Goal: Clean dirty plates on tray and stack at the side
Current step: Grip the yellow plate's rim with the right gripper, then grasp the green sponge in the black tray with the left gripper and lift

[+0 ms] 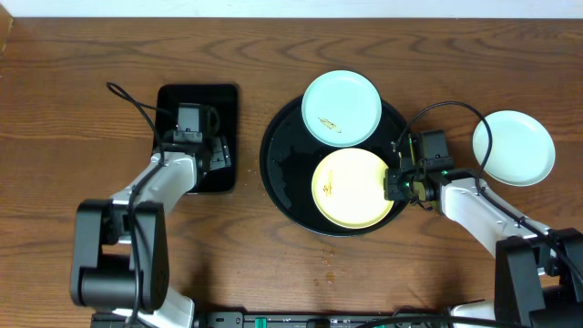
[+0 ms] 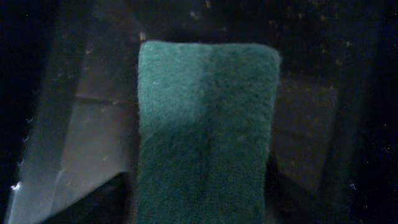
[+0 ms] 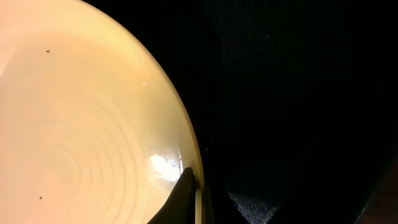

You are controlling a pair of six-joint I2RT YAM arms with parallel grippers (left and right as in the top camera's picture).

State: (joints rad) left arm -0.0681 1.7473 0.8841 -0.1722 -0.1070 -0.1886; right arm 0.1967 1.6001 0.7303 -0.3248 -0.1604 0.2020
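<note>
The yellow plate [image 1: 351,187] lies in the round black tray [image 1: 282,173], below the smeared mint plate [image 1: 342,107]; my right fingers [image 1: 399,182] are clenched on the yellow one's right rim. Another mint plate [image 1: 513,148] sits on the desk [image 1: 91,55] beside the tray. My left fingers [image 1: 196,137] hang over the green sponge [image 2: 205,130] (grasping or not, I cannot tell).

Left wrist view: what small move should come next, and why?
Probably grip the green sponge with the left pincer and lift it. The sponge lies right beneath that pincer in the small black tray, and the right pincer already grips the rim of the smeared yellow plate, ready for wiping.
</note>
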